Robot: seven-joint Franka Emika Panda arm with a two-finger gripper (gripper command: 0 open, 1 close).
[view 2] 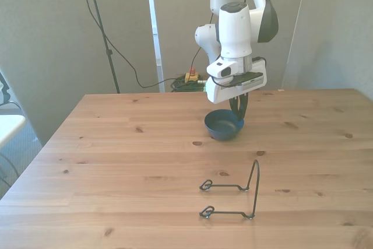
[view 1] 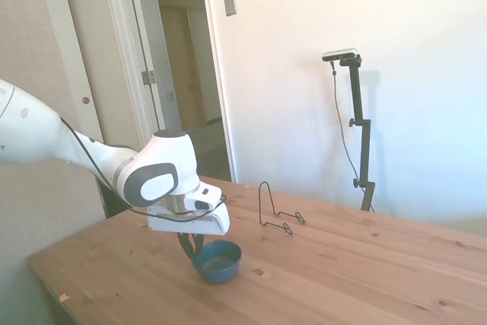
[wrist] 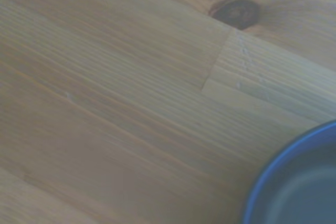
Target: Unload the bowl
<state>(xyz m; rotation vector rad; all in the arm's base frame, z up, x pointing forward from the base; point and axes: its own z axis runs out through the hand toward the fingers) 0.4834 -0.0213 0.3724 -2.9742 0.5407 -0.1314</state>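
The small dark-blue bowl sits upright on the wooden table, about the middle of its width and toward the far side in the front view. My gripper points down at the bowl's rim, on the front view's right side of it, with its dark fingers close together and pinching the rim. Close up, the wrist view catches only an arc of the bowl's blue rim over bare wood.
A thin black wire rack stands on the table, nearer the camera in the front view and well apart from the bowl. A dark knot marks the wood beside the bowl.
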